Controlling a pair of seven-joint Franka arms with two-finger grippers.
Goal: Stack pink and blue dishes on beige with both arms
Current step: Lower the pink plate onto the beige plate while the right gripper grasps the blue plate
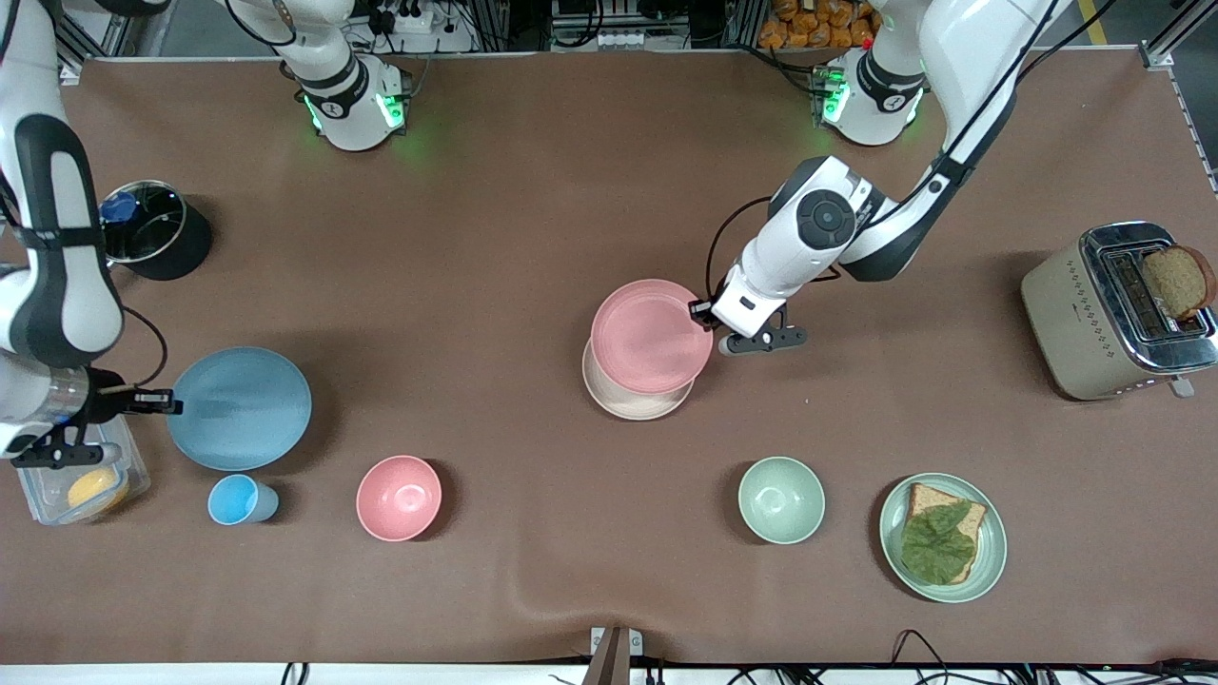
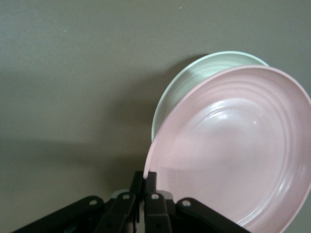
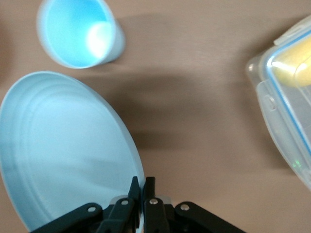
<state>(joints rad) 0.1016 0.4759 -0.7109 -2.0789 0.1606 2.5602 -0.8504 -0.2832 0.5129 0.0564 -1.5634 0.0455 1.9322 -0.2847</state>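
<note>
The pink plate (image 1: 652,335) hangs tilted over the beige plate (image 1: 633,398), covering most of it, near the middle of the table. My left gripper (image 1: 702,312) is shut on its rim; in the left wrist view the gripper (image 2: 149,177) pinches the pink plate (image 2: 233,150) with the beige plate (image 2: 194,80) showing beneath. The blue plate (image 1: 240,407) lies toward the right arm's end of the table. My right gripper (image 1: 174,402) is shut on its rim, seen close in the right wrist view, gripper (image 3: 142,183) on blue plate (image 3: 63,150).
A blue cup (image 1: 238,499), a pink bowl (image 1: 399,498) and a clear box (image 1: 86,485) stand near the blue plate. A black pot (image 1: 152,228) stands farther back. A green bowl (image 1: 781,499), a green plate (image 1: 994,547) with a sandwich and a toaster (image 1: 1075,323) stand toward the left arm's end.
</note>
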